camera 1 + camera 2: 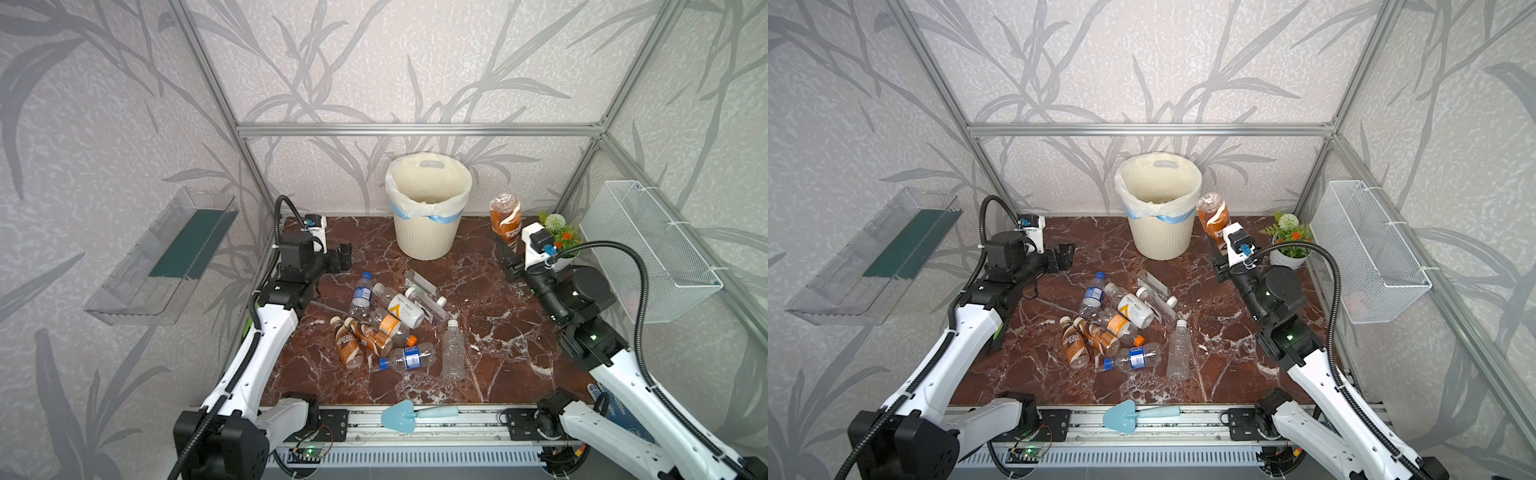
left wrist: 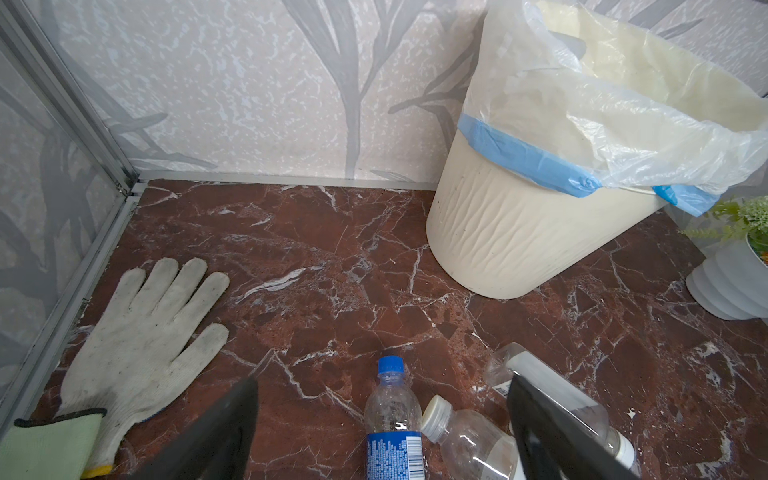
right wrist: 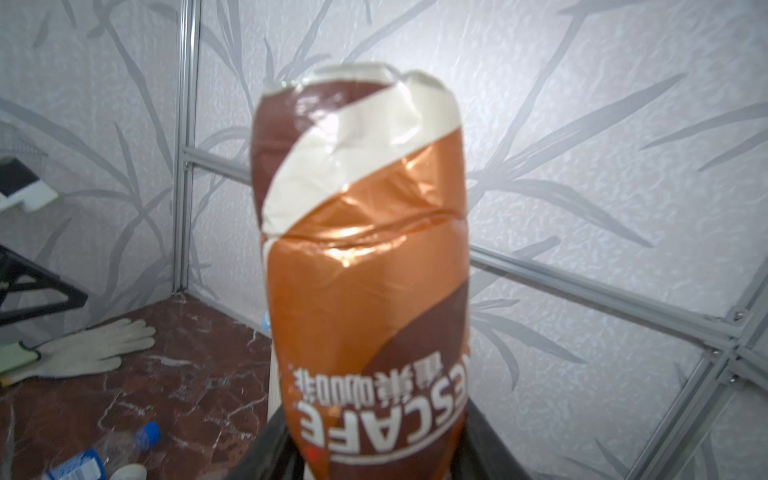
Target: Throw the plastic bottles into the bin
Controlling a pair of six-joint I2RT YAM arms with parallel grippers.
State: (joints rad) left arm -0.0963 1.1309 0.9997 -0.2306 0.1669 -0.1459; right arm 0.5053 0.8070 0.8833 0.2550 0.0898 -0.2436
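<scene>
The cream ribbed bin point(image 1: 428, 237) point(image 1: 1158, 239) point(image 2: 519, 245), lined with a white bag, stands at the back of the table. Several plastic bottles point(image 1: 390, 324) point(image 1: 1121, 324) lie heaped mid-table. My right gripper point(image 1: 509, 253) point(image 1: 1222, 257) point(image 3: 376, 428) is opening around a brown-label bottle point(image 1: 505, 218) point(image 1: 1213, 216) point(image 3: 365, 270), held upside down in the air just right of the bin. My left gripper point(image 1: 343, 257) point(image 1: 1065, 255) point(image 2: 382, 380) hangs open at the back left, holding nothing. In the left wrist view a blue-capped bottle point(image 2: 392, 432) lies below and between its fingers.
A white work glove point(image 2: 145, 332) point(image 3: 83, 353) lies in the back left corner. A flower pot point(image 1: 561, 245) point(image 1: 1287, 249) stands at the back right. A wire mesh basket point(image 1: 648, 249) hangs on the right wall, a clear shelf point(image 1: 162, 257) on the left. A blue trowel point(image 1: 399, 415) rests on the front rail.
</scene>
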